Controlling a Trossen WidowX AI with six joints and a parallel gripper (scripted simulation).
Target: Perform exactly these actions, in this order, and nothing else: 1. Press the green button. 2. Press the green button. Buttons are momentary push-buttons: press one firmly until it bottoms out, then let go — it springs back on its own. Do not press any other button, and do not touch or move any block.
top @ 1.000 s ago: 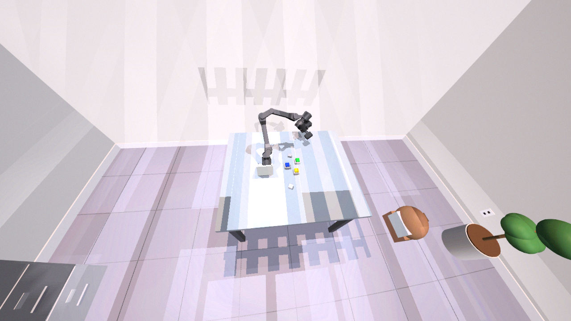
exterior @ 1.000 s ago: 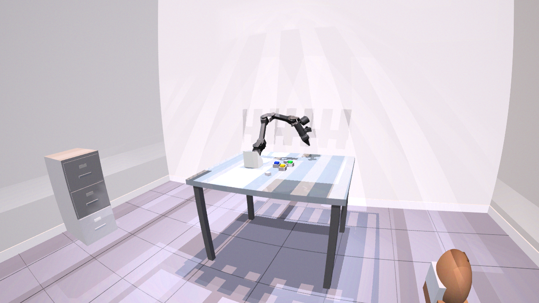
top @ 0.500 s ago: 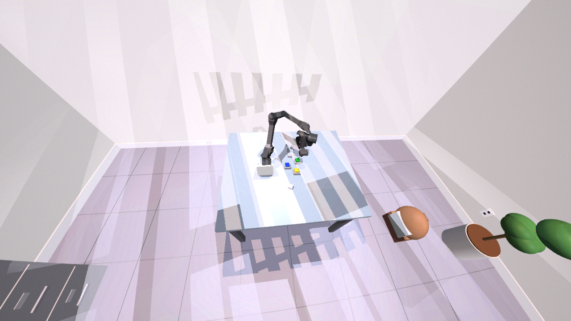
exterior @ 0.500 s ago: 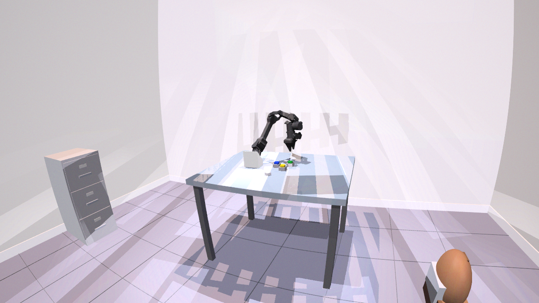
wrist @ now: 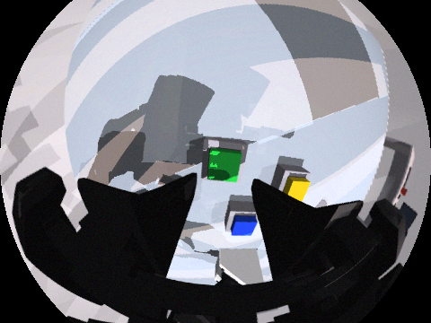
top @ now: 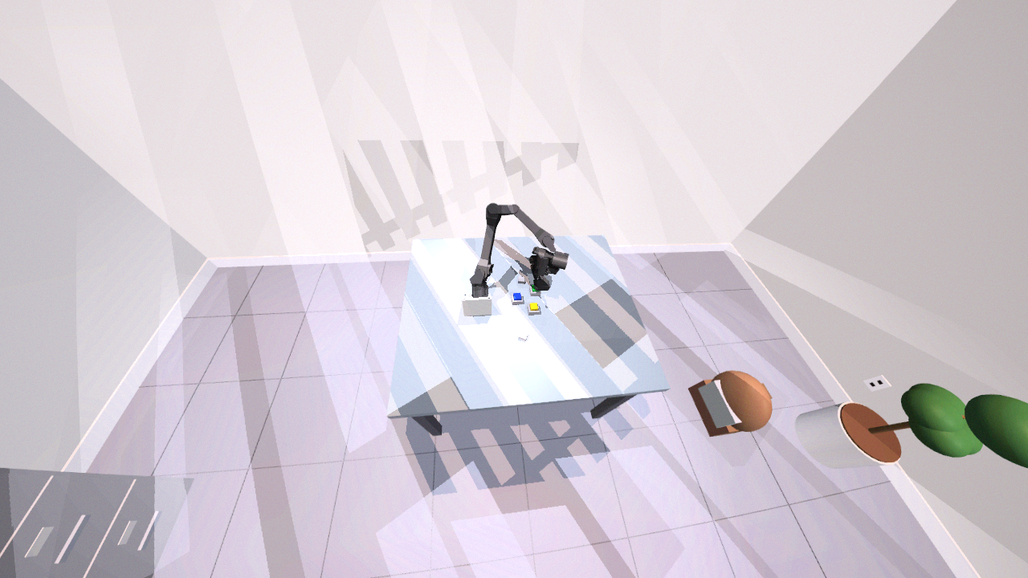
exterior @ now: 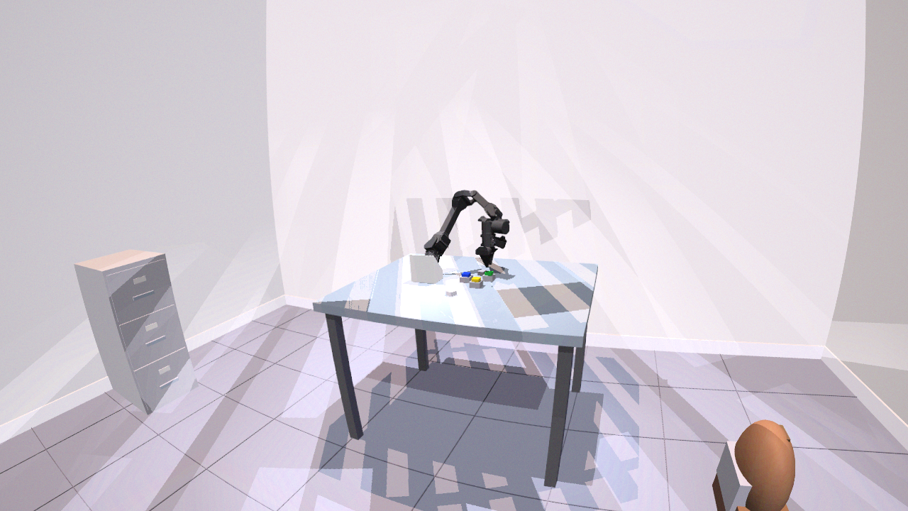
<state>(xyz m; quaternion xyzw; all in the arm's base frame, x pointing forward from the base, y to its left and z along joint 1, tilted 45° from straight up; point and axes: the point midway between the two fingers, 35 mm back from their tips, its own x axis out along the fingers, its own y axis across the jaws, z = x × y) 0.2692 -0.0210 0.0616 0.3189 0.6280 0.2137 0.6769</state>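
Observation:
The green button (top: 534, 290) (exterior: 488, 273) (wrist: 225, 163) sits in a grey housing on the table. My gripper (top: 543, 286) (exterior: 486, 263) (wrist: 224, 181) is over it, pointing down. Its black fingers stand apart with nothing held between them. In the wrist view the green cap shows between and just beyond the fingertips. In the exterior view the tips look a little above the cap; whether they touch it cannot be told. In the top view the gripper hides part of the green button.
The blue button (top: 517, 295) (exterior: 466, 274) (wrist: 243, 225) and the yellow button (top: 534, 307) (exterior: 476, 279) (wrist: 298, 188) stand close by. A white block (top: 523, 337) (exterior: 450, 292) lies beyond the yellow button. A pale block (top: 522, 278) lies near the green button.

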